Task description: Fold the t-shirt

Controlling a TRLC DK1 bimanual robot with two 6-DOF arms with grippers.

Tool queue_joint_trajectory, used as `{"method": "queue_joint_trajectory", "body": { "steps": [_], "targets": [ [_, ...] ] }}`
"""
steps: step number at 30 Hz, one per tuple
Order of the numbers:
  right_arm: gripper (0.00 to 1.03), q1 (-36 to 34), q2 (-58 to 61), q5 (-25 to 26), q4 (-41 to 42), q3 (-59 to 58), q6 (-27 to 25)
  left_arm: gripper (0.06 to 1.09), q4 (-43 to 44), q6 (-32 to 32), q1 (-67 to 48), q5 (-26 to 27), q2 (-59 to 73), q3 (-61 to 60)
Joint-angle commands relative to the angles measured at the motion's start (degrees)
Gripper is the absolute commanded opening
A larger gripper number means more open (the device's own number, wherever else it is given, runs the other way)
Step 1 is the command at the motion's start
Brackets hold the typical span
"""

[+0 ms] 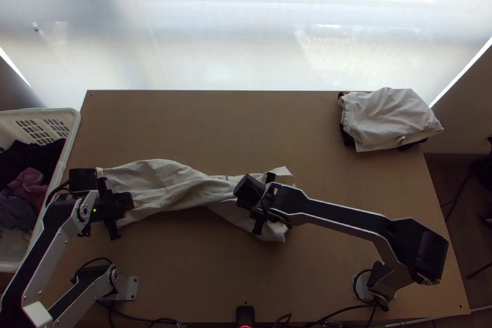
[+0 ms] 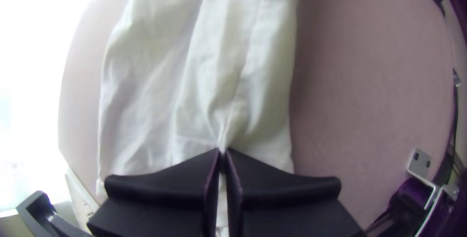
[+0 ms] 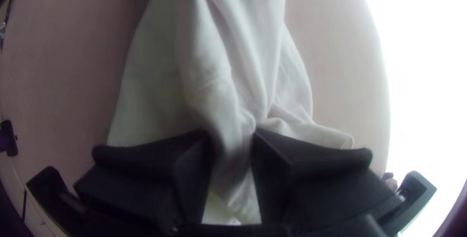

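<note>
- Clearly the left gripper (image 1: 114,208) holds the t-shirt (image 1: 184,189): its black fingers (image 2: 165,181) close together on a pinched crease, with more folds fanning out from their tips.
- The right gripper (image 1: 264,205) is over the shirt's other end; its fingers (image 3: 321,161) stand narrowly apart with a thick ridge of cloth between them, and I can't tell whether both press on it.
- Between the grippers, the shirt stretches sideways across the light wooden table (image 1: 369,174), rumpled lengthwise, broad near the left gripper, narrower in the middle, and spreading again by the right one.
- A small dark mark shows on the shirt's far edge, too small to tell whether it is writing.
- At the table's far right corner, a white folded cloth (image 1: 390,119) lies on top of dark fabric (image 1: 346,137).
- Beside the table's left edge is a white slotted basket (image 1: 72,128) with dark clothes (image 1: 24,156) and a dull pink piece (image 1: 31,183) in it.
</note>
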Motion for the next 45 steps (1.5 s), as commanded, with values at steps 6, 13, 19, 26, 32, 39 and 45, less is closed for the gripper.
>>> {"method": "queue_joint_trajectory", "body": {
  "steps": [6,13,19,26,32,39,45],
  "targets": [
    [0.03,0.5,-4.5,-0.8,1.7,-0.3,-2.7,0.1,-9.6,-8.3,1.2,0.3,-0.6,13.6],
    [0.03,0.4,-11.7,-1.3,-4.0,0.7,-3.2,0.1,-12.4,-9.6,5.3,1.8,-1.0,20.1],
    [0.03,0.0,-15.9,-1.3,-7.4,-3.7,-3.1,0.1,-18.0,-9.4,8.9,4.0,-1.4,24.2],
    [0.61,0.0,-16.9,-2.8,-7.4,-10.1,1.2,0.1,-22.6,-9.5,9.0,5.4,-4.8,25.0],
    [0.75,-0.9,-17.0,-2.8,-10.0,-6.2,1.6,0.1,-25.6,-9.6,6.4,5.5,-8.7,22.8],
    [0.8,0.5,-13.1,-4.6,-14.5,3.9,3.6,0.1,-27.2,-9.6,4.5,5.5,-13.4,19.9],
    [0.8,1.3,-5.7,-9.9,-17.5,13.6,6.1,0.1,-27.2,-9.3,4.9,5.4,-14.0,19.3]
  ]
}}
